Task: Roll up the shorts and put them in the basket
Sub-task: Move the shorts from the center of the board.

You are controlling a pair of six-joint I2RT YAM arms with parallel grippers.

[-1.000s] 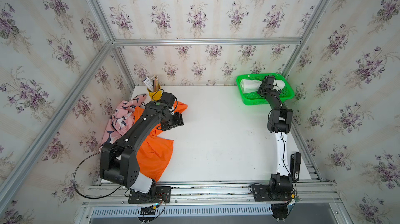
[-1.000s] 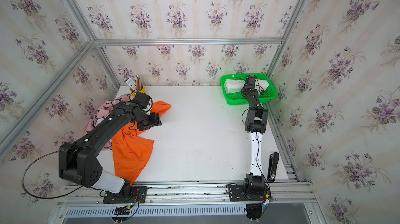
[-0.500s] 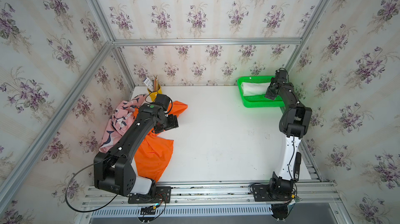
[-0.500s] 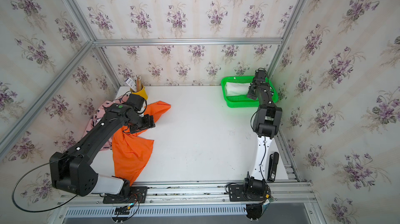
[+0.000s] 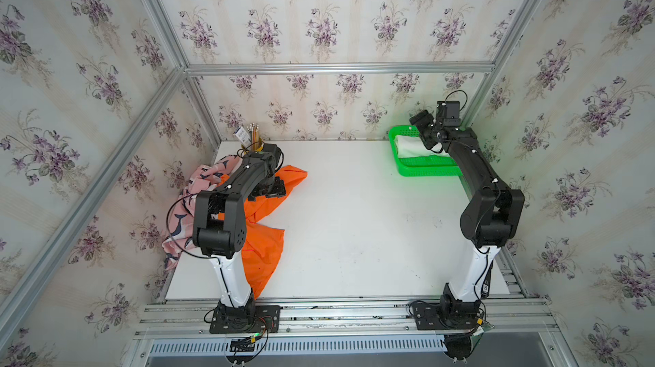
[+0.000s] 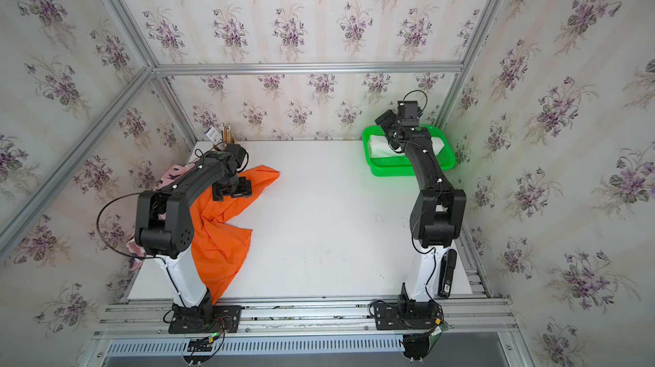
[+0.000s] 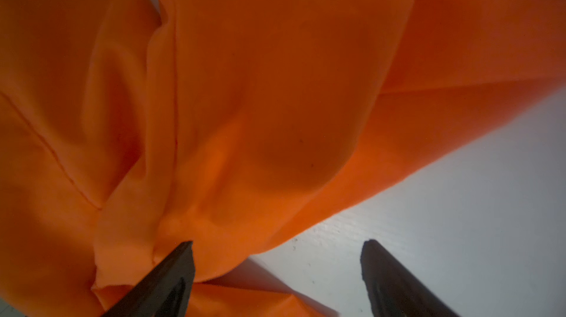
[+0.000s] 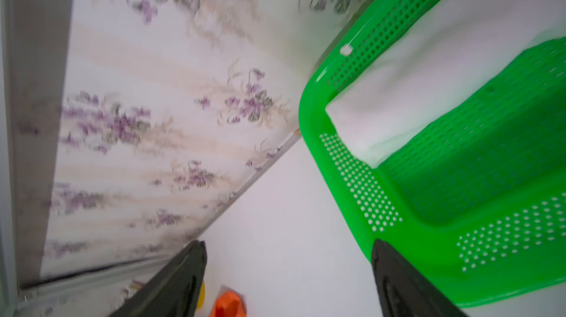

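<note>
Left wrist view: the left gripper (image 7: 277, 243) hangs low over the bright orange cloth shorts (image 7: 275, 85). Its jaws are spread, and one fingertip (image 7: 174, 266) is still above a puckered fold with nothing pinched. The shorts lie crumpled on the left of the white tabletop (image 5: 354, 223), one end trailing to the near edge.

I judge the step to be fetching them to the open middle for flattening. It would be better to close on a seamed hem than on this loose bulge, since such thin, smooth fabric bunches and drags.

The pink whale-print shorts (image 5: 209, 177) are bunched against the orange along the left edge, so lift well clear or they may follow. The right gripper (image 8: 288, 241), jaws wide and empty, hovers by the green perforated plastic basket (image 8: 355, 177) at the far right. There the white shorts (image 8: 398, 91) lie as a soft roll.
</note>
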